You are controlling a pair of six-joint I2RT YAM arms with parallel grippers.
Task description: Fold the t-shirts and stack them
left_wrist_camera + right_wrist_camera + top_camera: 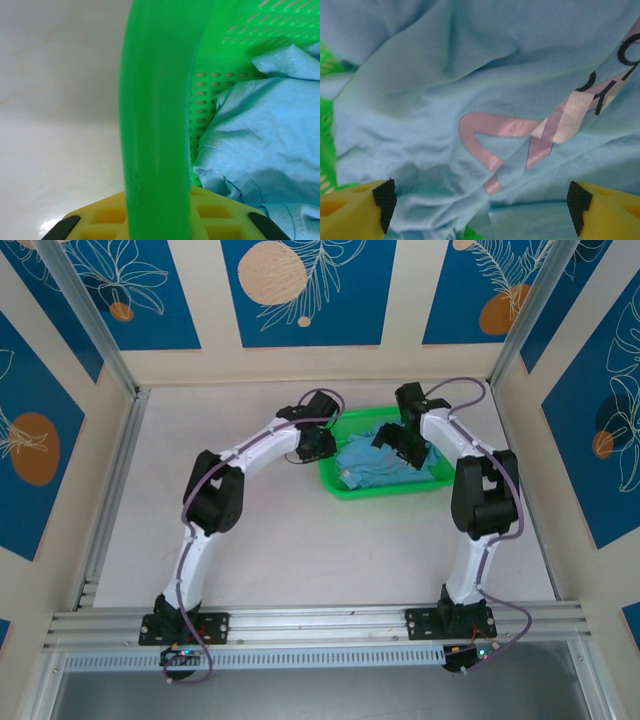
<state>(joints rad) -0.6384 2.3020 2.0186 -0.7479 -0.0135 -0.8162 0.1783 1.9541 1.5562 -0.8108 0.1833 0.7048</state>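
Crumpled light sky-blue t-shirts (372, 466) lie piled in a bright green plastic basket (380, 491) at the table's middle right. In the left wrist view the blue cloth (260, 140) sits just inside the perforated wall. My left gripper (317, 447) is at the basket's left side, and its yellow jaws (160, 222) are shut on the green rim (155, 100). My right gripper (399, 445) hangs over the pile with its jaws (480, 205) wide open and nothing between them. Below it lies a t-shirt (470, 75) with a pink and white print and black lettering (485, 135).
The basket's green wall (325, 130) shows at the left of the right wrist view. Bare white table (290, 550) stretches in front of and left of the basket. Patterned walls and metal posts (100, 330) close in the workspace on three sides.
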